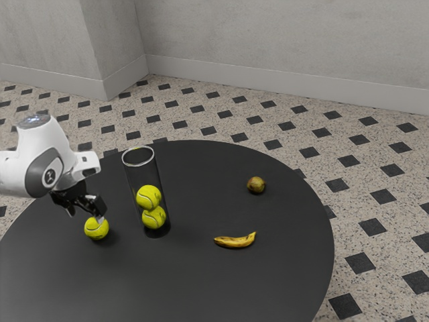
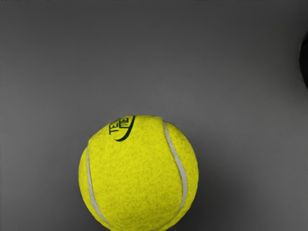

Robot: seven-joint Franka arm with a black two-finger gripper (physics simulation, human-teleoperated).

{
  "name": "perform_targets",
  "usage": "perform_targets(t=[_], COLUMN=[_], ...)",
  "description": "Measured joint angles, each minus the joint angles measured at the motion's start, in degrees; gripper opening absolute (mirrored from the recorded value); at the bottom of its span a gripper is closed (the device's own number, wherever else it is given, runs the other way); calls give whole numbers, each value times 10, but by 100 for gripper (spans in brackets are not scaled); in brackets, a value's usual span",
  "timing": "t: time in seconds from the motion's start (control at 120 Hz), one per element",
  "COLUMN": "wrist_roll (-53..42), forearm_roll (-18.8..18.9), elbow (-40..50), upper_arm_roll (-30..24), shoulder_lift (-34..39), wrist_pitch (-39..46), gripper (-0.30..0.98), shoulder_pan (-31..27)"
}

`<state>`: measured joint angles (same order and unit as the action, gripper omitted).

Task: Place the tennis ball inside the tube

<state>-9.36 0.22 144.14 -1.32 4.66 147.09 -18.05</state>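
With the fingers (image 1: 100, 205) wide apart just over the loose tennis ball (image 1: 96, 229) on the worktop (image 1: 191, 282), beside the tube (image 1: 141, 172), closing too high or off-centre could squirt it away, perhaps rolling it into the tube.

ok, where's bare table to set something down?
Bare: between the tube and the brown round fruit; the near stretch below the banana, out to the table's rim in the exterior view. Crowded: the exterior view's left, where the claw hangs at the loose tennis ball, with the tube close beside.
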Motion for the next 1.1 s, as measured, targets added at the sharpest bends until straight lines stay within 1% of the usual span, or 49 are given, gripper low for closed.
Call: perform_targets(t=[0.258, 0.492, 0.625, 0.783, 0.958, 1.1], wrist_roll=[-17, -27, -32, -36, -39, -40], forearm_roll=[-4, -11, -13, -14, -16, -16], elbow=[-46, -64, -68, -71, -75, -75], upper_arm_roll=[-2, -4, -4, -4, -9, -11], shoulder_lift=[-79, -127, -137, -149, -152, -152], wrist_pitch=[24, 31, 33, 35, 38, 42], gripper=[69, 69, 68, 62, 47, 41], shoulder_pan=[-15, -15, -15, -19, -19, -20])
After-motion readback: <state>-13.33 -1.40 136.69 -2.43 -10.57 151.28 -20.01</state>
